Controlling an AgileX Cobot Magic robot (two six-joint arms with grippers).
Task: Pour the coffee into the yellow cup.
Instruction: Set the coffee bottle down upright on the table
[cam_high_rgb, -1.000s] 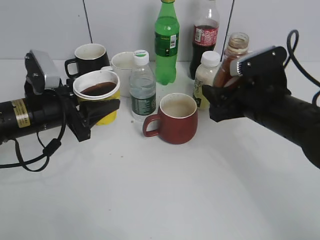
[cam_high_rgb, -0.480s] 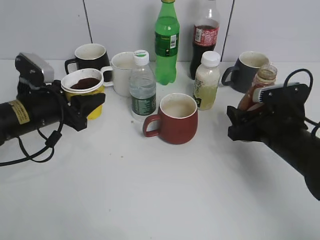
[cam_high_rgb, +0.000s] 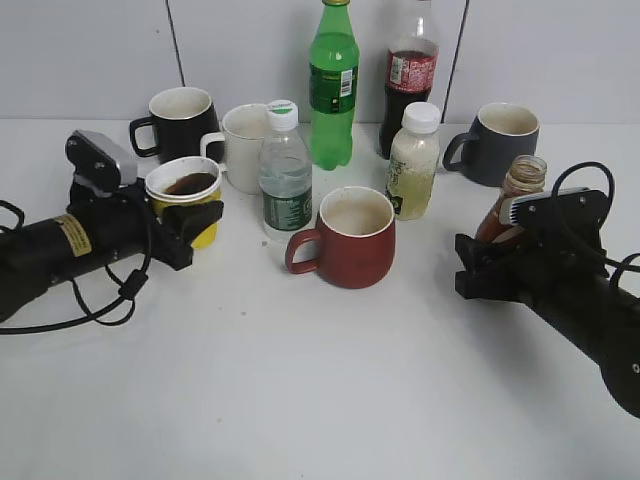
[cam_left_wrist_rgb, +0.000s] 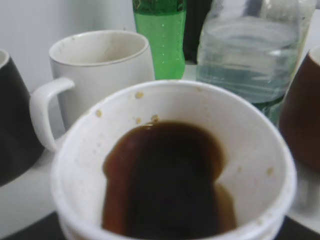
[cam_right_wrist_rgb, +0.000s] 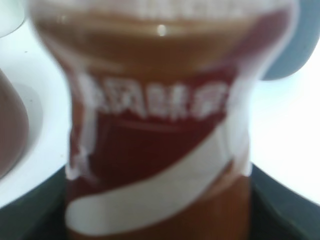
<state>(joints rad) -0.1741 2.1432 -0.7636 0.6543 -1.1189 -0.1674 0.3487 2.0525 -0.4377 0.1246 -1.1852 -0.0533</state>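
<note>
The yellow cup (cam_high_rgb: 189, 200), holding dark coffee (cam_left_wrist_rgb: 162, 182), is clamped between the fingers of the left gripper (cam_high_rgb: 185, 225), with the white mug (cam_high_rgb: 243, 147) just behind it and the water bottle (cam_high_rgb: 286, 172) off to the gripper's right. The Nescafe bottle (cam_high_rgb: 510, 205) is pinched by the right gripper (cam_high_rgb: 490, 265), uncapped and leaning slightly, its label filling that wrist view. The dark red mug (cam_high_rgb: 346, 238) is seen between the two grippers, apart from both.

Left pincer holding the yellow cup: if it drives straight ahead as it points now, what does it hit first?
Probably the clear plastic water bottle, just beyond the small yellow paper cup held in the left pincer; the white ceramic mug is close, depth is uncertain.
</note>
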